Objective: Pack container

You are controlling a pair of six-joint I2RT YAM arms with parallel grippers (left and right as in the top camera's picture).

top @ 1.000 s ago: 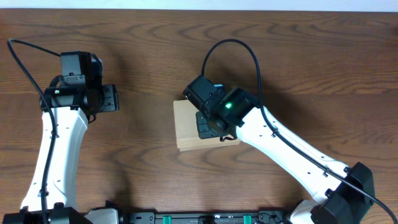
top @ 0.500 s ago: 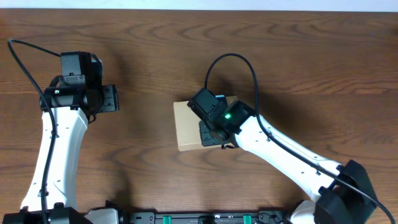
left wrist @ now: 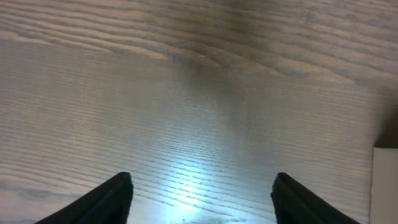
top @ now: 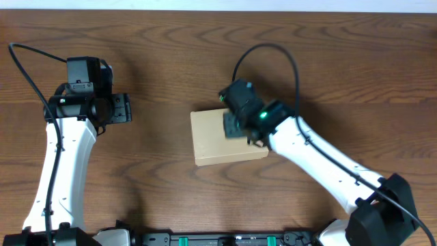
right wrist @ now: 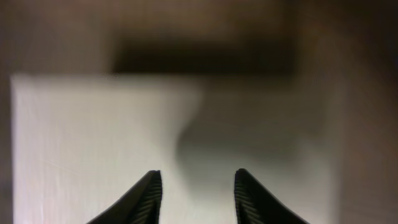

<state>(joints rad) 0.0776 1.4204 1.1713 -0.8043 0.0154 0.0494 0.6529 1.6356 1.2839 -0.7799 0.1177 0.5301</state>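
The container (top: 213,142) is a tan cardboard box lying flat on the table with its lid down. My right gripper (top: 233,125) hovers over the box's far right part, fingers slightly apart and empty. In the right wrist view the gripper (right wrist: 196,177) points down at the box's pale top (right wrist: 93,137). My left gripper (top: 127,108) is open and empty over bare table well to the left of the box. In the left wrist view the gripper (left wrist: 202,180) is wide open, and a corner of the box (left wrist: 385,186) shows at the right edge.
The wooden table (top: 341,68) stretches all around the box. The right arm's black cable (top: 273,51) loops above the box's far side. A black rail (top: 225,239) runs along the table's front edge.
My right gripper has moved from over the box's right middle toward its far right corner, uncovering more of the lid. The box and the left arm have not moved.
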